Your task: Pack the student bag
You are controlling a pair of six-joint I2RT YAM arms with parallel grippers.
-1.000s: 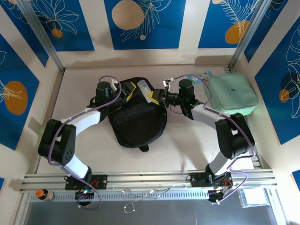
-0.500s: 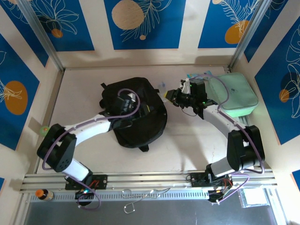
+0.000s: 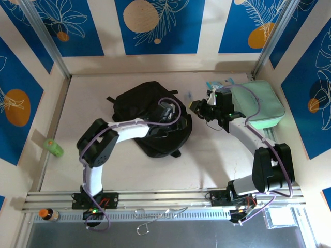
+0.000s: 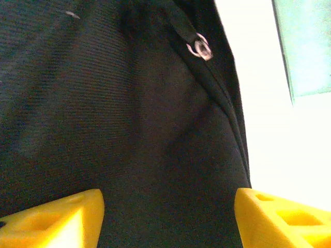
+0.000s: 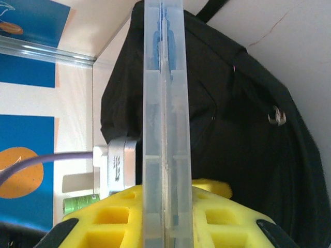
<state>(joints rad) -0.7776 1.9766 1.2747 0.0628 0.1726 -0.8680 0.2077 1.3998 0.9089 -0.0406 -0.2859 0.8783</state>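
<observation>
Yellow jaws of my right gripper (image 5: 164,206) pinch a clear case (image 5: 163,129) edge-on. The gripper has drawn back off the bag (image 3: 134,101) to just beside the mint case (image 3: 256,103), so I judge that item isn't packed yet. My left gripper (image 4: 168,214), jaws wide and holding nothing, has swung from the bag's far-left edge across to its right side, close over the black fabric, and the bag, lying mid-table, now bulges further right than a second ago.
</observation>
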